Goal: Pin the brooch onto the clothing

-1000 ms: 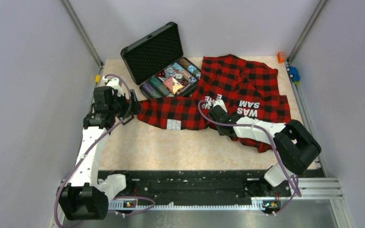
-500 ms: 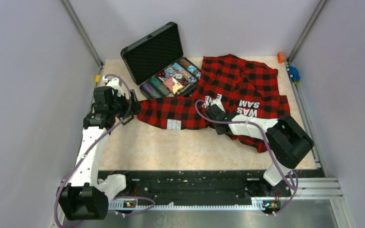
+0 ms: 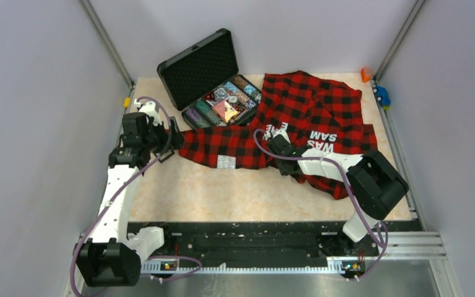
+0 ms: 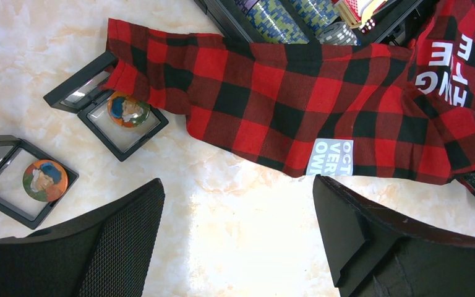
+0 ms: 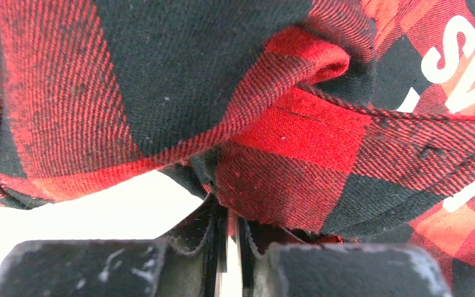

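The red-and-black checked shirt [image 3: 321,111] lies across the far right of the table, one sleeve [image 4: 272,93] stretched to the left and white lettering showing. Two round painted brooches [image 4: 128,109] [image 4: 45,180] sit in open black frame boxes by the sleeve's cuff. My left gripper [image 4: 238,201] is open and empty above bare table, near the cuff; in the top view it [image 3: 174,137] is at the sleeve's end. My right gripper [image 5: 227,238] is shut on a fold of the shirt [image 5: 284,161]; in the top view it [image 3: 274,143] is near the lettering.
An open black case [image 3: 199,69] with poker chips and cards stands at the back, touching the shirt. An orange thing [image 3: 365,74] and a blue toy [image 3: 381,96] sit on the right rail. Grey walls enclose the table [image 3: 235,192].
My right arm has shifted a little to the left and away from me with the shirt fold held. The left arm has not moved.
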You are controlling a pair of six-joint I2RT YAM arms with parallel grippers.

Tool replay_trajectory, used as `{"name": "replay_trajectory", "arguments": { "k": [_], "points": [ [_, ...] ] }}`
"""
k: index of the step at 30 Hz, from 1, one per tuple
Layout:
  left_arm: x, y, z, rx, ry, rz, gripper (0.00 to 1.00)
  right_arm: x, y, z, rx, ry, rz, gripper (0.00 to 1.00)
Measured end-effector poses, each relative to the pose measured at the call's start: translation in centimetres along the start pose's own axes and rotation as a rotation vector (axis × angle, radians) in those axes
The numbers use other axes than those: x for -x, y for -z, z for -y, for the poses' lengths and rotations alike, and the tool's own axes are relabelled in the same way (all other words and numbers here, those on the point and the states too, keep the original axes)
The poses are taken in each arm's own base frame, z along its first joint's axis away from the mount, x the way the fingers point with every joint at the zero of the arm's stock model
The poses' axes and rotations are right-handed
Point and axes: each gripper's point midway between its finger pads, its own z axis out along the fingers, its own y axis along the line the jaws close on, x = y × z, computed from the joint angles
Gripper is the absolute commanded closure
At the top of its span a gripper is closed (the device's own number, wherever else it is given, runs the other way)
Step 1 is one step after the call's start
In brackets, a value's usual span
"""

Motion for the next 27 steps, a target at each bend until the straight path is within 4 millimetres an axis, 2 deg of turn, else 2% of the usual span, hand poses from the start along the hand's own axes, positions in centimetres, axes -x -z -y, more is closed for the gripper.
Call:
{"name": "replay_trajectory", "arguments": {
  "k": [6, 9, 12, 14, 16, 23, 27],
  "points": [
    [0.0, 0.0, 0.0, 0.0, 0.0, 0.0, 0.07, -0.1, 0.1, -0.1, 0.006, 0.001, -0.003, 0.98],
    [0.0, 0.0, 0.0, 0.0, 0.0, 0.0, 0.07, -0.1, 0.1, -0.1, 0.008, 0.0, -0.004, 0.85],
    [0.0, 0.0, 0.0, -0.001, -0.001, 0.0, 0.07, -0.1, 0.1, -0.3, 0.017, -0.006, -0.007, 0.78],
    [0.0, 0.0, 0.1, -0.002, -0.001, -0.001, 0.07, -0.1, 0.1, -0.4, 0.024, -0.01, -0.008, 0.83],
    [0.0, 0.0, 0.1, -0.004, -0.003, -0.001, 0.07, -0.1, 0.1, -0.6, 0.03, -0.013, -0.008, 0.99],
    [-0.1, 0.0, 0.2, -0.005, -0.004, -0.002, 0.07, 0.0, 0.3, -0.7, 0.033, -0.021, -0.013, 1.0],
    [-0.1, 0.0, 0.2, -0.005, -0.004, -0.002, 0.07, -0.2, 1.9, -1.1, 0.087, -0.025, -0.023, 1.0]
  ]
}}
